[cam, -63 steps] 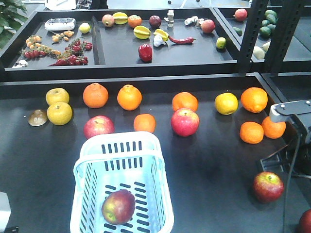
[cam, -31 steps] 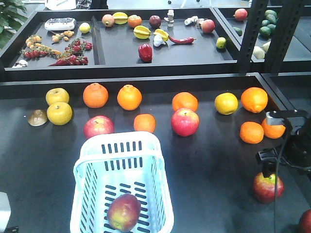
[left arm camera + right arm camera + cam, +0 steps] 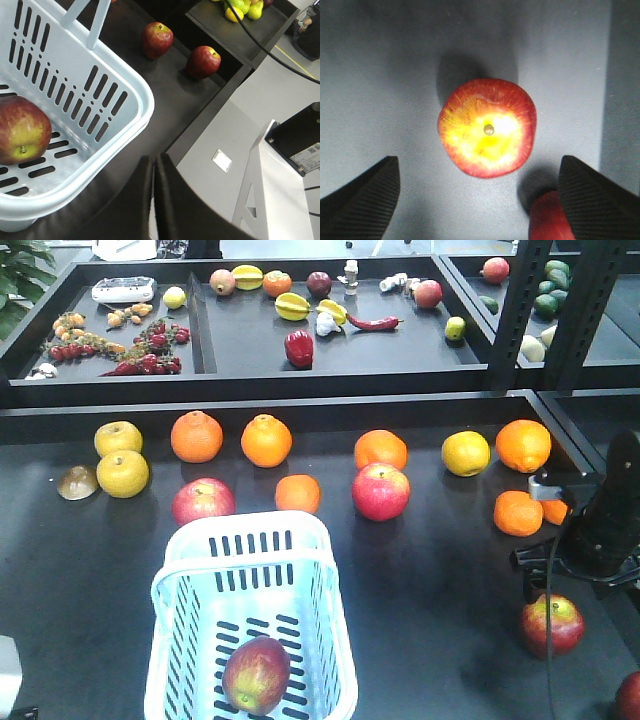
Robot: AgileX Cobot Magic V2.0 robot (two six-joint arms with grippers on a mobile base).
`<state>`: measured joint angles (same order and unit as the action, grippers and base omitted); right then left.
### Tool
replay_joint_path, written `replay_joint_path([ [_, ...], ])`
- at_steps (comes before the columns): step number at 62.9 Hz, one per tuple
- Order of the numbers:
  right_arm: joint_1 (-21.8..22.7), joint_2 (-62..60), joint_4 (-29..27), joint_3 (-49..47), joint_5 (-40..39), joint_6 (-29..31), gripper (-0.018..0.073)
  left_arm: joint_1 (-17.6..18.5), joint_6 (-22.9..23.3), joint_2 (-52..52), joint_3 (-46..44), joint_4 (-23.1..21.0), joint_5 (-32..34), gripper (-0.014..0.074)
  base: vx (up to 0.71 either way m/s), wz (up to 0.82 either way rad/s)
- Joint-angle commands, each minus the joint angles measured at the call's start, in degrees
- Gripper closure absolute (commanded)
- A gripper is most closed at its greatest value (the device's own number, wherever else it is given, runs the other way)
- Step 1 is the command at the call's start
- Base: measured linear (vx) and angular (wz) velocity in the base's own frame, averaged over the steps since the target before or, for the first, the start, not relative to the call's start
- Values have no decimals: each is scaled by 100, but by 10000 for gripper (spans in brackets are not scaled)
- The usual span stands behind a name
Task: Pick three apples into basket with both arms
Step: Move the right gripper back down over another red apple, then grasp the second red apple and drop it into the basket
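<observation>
One apple (image 3: 256,675) lies in the basket (image 3: 195,575) at lower centre of the front view. So one is in and two are left to go.

The right end effector (image 3: 479,170) hangs directly over the second apple (image 3: 551,625) at lower right of the front view. Its jaws are spread wide and hold nothing. In the right wrist view this apple sits stem-up, centred between the two fingers, and nothing touches it.

The third apple (image 3: 628,695) is in the bottom right corner, just beside the second. Its red edge pokes in next to the right-hand finger (image 3: 600,200) in the wrist view.

The left end effector (image 3: 153,159) is pressed shut and empty. It sits just outside the basket's near corner, low in the left wrist view.

Risks:
- The finger on the third apple's side may land on it or shove it. That apple looks close to the desk (image 3: 430,570) edge, so it could roll off.
- If one finger meets the second apple first, the round fruit rolls out of the grip.
- A shallow pinch high on the apple could slip during the lift.
- The right arm's dangling cable could snag or brush the fruit.
- A drop into the basket may hit the handle or the apple inside.
- The light basket may slide if either arm bumps it.
</observation>
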<state>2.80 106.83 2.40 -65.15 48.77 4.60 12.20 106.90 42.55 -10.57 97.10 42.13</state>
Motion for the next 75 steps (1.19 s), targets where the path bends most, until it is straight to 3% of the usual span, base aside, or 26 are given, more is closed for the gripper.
replay_joint_path([
  [1, 24, -63, 53, -150, -155, 11, -39, -14, 10, -14, -122, -293, 41, 603, 0, 0],
  [36, 24, 702, 252, -150, -307, -116, -2, -14, 10, -14, -122, -293, 41, 603, 0, 0],
  [45, 24, 647, 235, -150, -268, -98, 136, -14, 10, -14, -122, -293, 41, 603, 0, 0],
  [62, 5, -317, -182, -150, -40, 320, 575, -14, 10, -14, -122, -293, 41, 603, 0, 0],
  [70, 5, -1029, -894, -150, 432, 879, 570, -14, 10, -14, -117, -293, 41, 603, 0, 0],
  [75, 5, -1517, -1618, -70, 737, 1400, 568, -14, 10, -14, -117, -293, 41, 603, 0, 0],
])
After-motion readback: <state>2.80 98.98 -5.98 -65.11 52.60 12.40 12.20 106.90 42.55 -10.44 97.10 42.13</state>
